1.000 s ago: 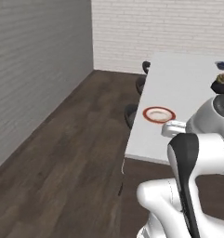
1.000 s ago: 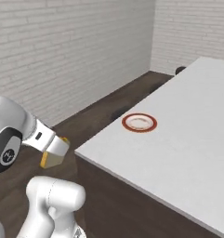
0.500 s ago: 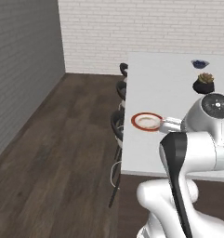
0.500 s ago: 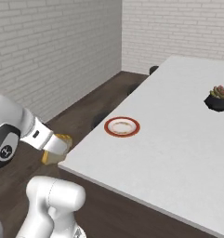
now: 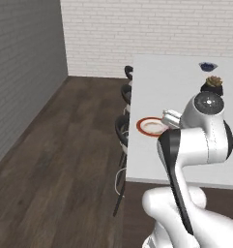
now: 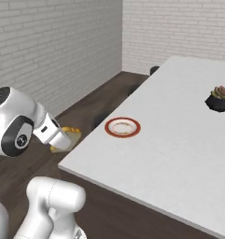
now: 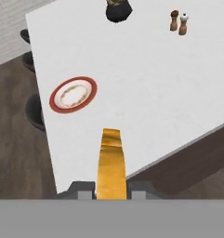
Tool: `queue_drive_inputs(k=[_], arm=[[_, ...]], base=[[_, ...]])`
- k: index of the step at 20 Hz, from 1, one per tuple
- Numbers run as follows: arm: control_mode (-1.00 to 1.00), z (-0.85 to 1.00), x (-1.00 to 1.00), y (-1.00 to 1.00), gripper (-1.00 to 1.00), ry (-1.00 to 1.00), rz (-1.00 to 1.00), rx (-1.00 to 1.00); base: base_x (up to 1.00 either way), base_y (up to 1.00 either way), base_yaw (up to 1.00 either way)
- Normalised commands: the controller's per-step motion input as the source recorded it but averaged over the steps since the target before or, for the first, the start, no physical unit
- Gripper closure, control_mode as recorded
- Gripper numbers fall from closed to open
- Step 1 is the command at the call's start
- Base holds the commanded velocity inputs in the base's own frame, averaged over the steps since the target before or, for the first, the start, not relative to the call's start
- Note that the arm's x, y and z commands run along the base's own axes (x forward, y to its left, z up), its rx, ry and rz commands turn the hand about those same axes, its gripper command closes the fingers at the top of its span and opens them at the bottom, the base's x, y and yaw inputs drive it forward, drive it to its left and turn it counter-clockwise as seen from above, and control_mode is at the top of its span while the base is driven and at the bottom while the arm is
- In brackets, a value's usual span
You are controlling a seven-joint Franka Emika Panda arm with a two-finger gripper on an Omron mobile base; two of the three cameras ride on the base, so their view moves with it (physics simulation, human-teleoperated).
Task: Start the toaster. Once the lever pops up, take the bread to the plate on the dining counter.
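The claw (image 7: 111, 188) is clenched on the thin tan-yellow slice of bread (image 7: 111, 162), holding it edge-on just off the near corner of the wide white dining desk (image 7: 146, 107). The risk, I judge: the slice could slip from so narrow a pinch, or land short of the red-rimmed white plate (image 7: 73, 94), which sits near the desk's edge

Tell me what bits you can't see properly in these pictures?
- Fingers: in the hand view only their tips show.
- Bread in the left base view: the arm hides it.
- Stools: mostly tucked behind the counter edge.
- Shakers: too small to tell what's inside.
- Blue bowl: contents too small.
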Motion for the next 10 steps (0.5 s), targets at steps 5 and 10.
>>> queue_drive_inputs(k=[5,10], arm=[[-1.00,0.00,0.54,-0.46,1.00,0.00,0.04,0.23],[-1.00,0.00,0.39,-0.52,1.00,-0.05,0.17,0.28]], base=[[0.00,0.00,0.00],[0.00,0.00,0.00]])
